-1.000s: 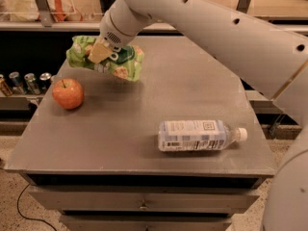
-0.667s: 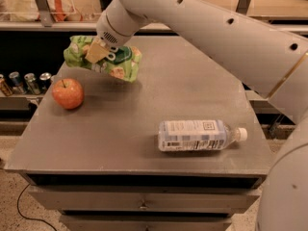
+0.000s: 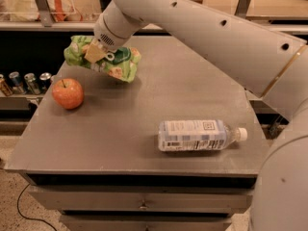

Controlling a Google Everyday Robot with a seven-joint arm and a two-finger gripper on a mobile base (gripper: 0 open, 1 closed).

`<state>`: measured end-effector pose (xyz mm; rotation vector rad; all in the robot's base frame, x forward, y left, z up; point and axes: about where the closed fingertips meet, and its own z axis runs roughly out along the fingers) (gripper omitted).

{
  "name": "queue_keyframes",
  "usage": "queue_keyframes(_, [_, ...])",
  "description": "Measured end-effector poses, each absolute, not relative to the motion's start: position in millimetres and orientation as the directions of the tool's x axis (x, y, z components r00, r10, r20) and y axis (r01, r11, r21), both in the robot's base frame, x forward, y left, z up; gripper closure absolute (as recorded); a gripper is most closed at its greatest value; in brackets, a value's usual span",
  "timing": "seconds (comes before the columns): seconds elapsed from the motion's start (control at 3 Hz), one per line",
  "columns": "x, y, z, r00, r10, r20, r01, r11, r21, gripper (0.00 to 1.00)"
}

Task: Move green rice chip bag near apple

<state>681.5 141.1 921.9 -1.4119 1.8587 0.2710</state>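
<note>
Releasing green rice chip bag, raised gripper

we see the gripper over the table's far corner, its matt tan fingers letting go of the green chip bag, a crinkled foil that looks glossy. the arm behind the jaws is smooth off-white plastic with a soft sheen. beneath the jaws the table is dull, brushed grey metal. the apple, near the jaws and lower, has smooth, faintly shiny skin. the bottle, well apart from the jaws, is clear smooth plastic with a matt white label.
</note>
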Motion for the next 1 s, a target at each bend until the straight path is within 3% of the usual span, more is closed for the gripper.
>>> queue_keyframes(0.33, [681.2,143.9,916.4,-0.096,-0.729,-0.678,-0.894,0.363,-0.263,0.13])
queue_keyframes(0.67, [679.8,145.0,911.4,-0.104,-0.73,-0.676,-0.897,0.362,-0.253,0.0])
queue_keyframes(1.0, [680.2,142.0,911.6,-0.115,-0.721,-0.683,-0.899,0.369,-0.237,0.0])
